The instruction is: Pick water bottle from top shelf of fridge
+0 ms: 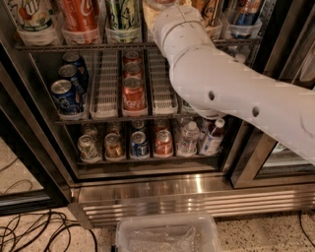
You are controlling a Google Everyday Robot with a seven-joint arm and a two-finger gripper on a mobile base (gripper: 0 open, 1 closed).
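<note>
My white arm [231, 93] reaches from the right, up and into the open fridge [197, 197]. Its wrist [177, 22] is at the top shelf [98, 46], a dark wire rack with translucent cup holders [34, 35]. My gripper is past the top edge of the view, above the wrist, and does not show. The water bottle is hidden behind the wrist or out of view above. Tall cans and bottles stand in the cup holders to the left [78, 17] and right [243, 15] of the wrist.
The middle rack holds blue cans [64, 93] and red cans [133, 91] in white lane trays. The bottom rack holds several cans and two small bottles [188, 138]. A clear plastic bin [167, 234] sits on the floor in front. Cables [29, 236] lie at the lower left.
</note>
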